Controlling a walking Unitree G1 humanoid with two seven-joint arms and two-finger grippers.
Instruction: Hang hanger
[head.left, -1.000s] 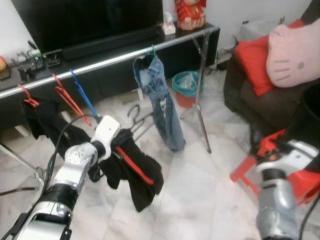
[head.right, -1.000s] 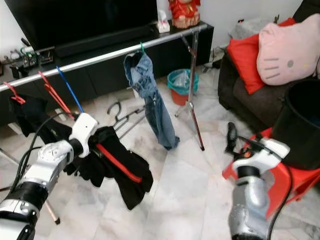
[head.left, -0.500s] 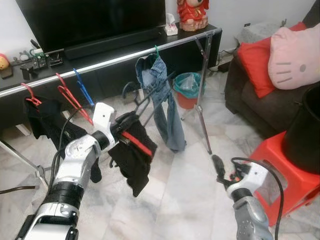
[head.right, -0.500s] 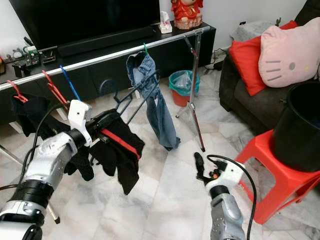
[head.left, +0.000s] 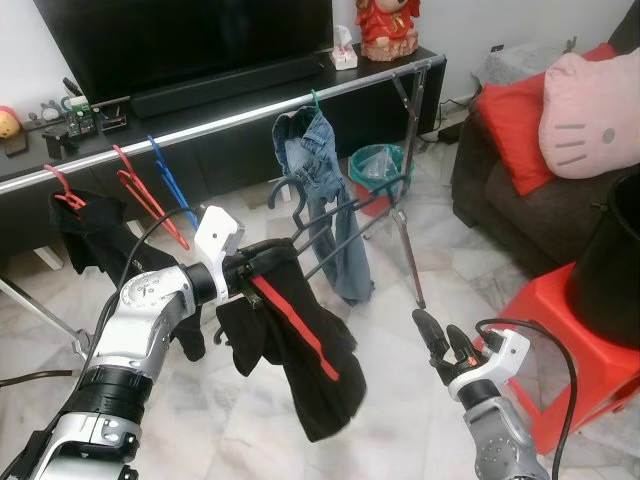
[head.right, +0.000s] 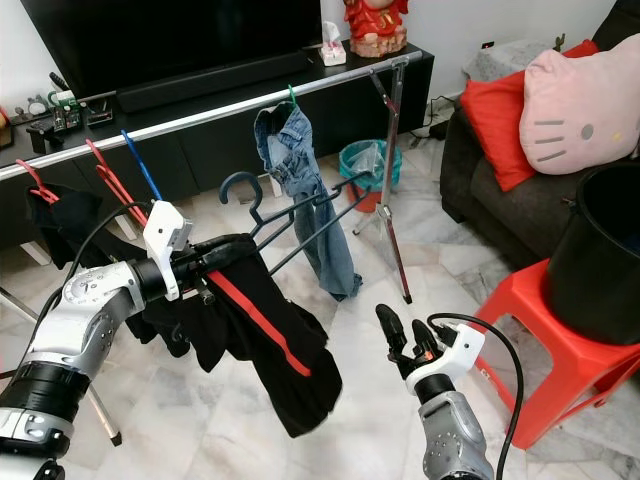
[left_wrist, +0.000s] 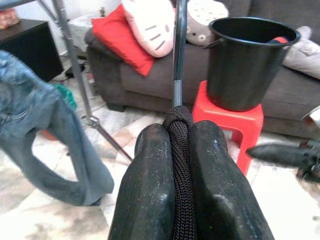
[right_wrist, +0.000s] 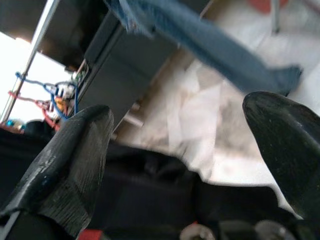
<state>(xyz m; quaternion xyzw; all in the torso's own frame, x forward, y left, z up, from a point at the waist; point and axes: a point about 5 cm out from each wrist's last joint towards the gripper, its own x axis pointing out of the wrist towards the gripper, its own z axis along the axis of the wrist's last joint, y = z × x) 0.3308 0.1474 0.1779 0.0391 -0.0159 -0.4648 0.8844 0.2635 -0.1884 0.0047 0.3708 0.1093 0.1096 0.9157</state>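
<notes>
The left gripper (head.right: 205, 268), at centre left of the head view, has its two black fingers (left_wrist: 150, 190) pressed together on a dark hanger (head.right: 290, 215) that carries a black garment with a red stripe (head.right: 265, 345); the cloth is bunched between the pads and the hanger's metal wire runs forward from them. The hanger sits in mid-air below and in front of the silver clothes rail (head.right: 200, 108), its hook near but apart from the blue jeans (head.right: 300, 190) that hang on the rail at upper centre. Red and blue hangers (head.right: 120, 175) and another dark garment (head.right: 60, 225) hang on the rail at the left. At lower centre right the right gripper (head.right: 402, 338) has its fingers spread and nothing between them. At the right edge a black bucket (head.right: 600, 250) stands on a red plastic stool (head.right: 545, 350), in front of a dark sofa (head.right: 490, 190) with a red cushion (head.right: 495, 115) and a pink cushion (head.right: 580, 95).
</notes>
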